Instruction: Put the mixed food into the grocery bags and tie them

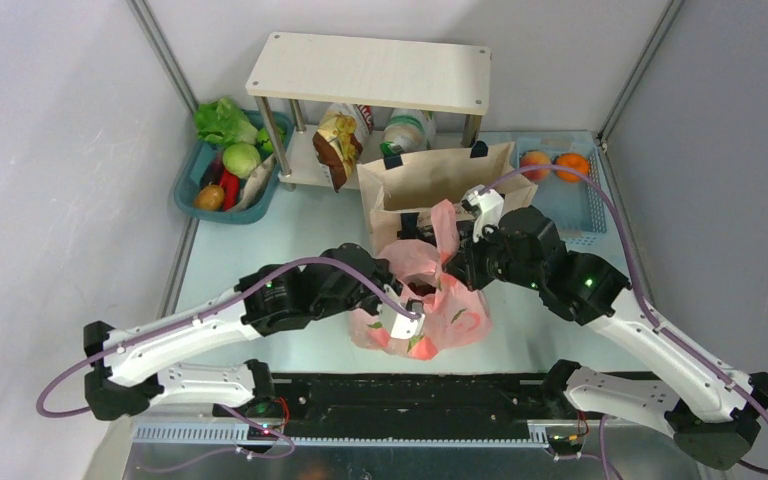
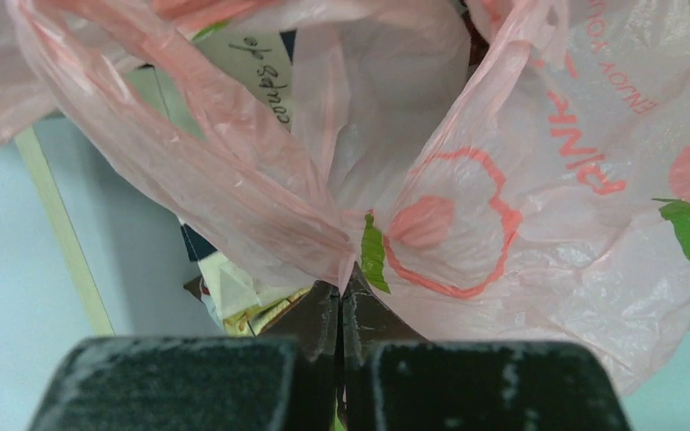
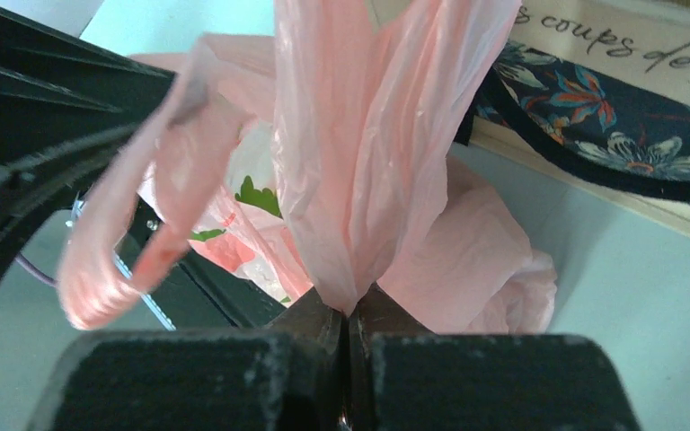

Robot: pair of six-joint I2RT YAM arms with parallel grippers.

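Two grips on pink bag (image 1: 457, 318), left claw (image 2: 341, 301) clamped on its film, right claw (image 3: 350, 310) likewise, beige tote (image 1: 440, 180) behind

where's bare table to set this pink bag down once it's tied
Bare table left of the pink bag, between the teal basket and the left arm; a smaller patch between the bag and the right arm. Crowded in the middle: left gripper and right gripper both pinch the bag just before the tote.

Pink bag (image 1: 452, 312): translucent, peach prints, green leaves, red lettering. Tote (image 1: 438, 182): beige, navy floral panel.
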